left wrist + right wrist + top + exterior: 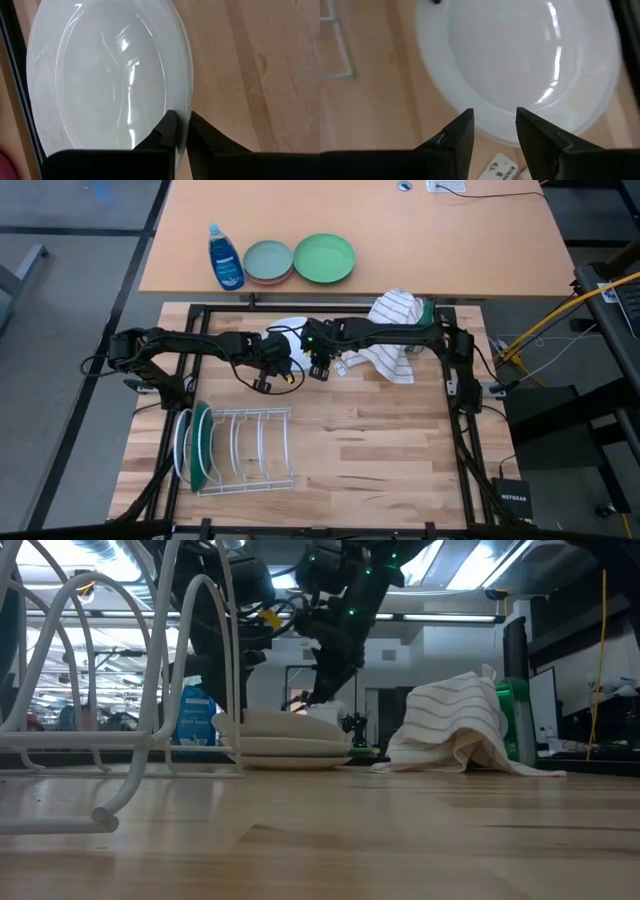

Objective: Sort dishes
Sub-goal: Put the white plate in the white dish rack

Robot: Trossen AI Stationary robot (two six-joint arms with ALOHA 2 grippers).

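White plates [285, 745]: lying stacked on the wooden worktop [380, 450]; only the low view is showing several.
Left tool [182, 131]: reaching in from the left, its fingers pinching the top plate's rim.
Right tool [494, 127]: hovering over the opposite rim, parted, holding nothing.
Rack [240, 448]: holding a dark green plate [202, 444] upright.

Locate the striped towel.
High view: the striped towel lies crumpled at the wooden table's far edge, right of centre, under the right arm, beside the white plates.
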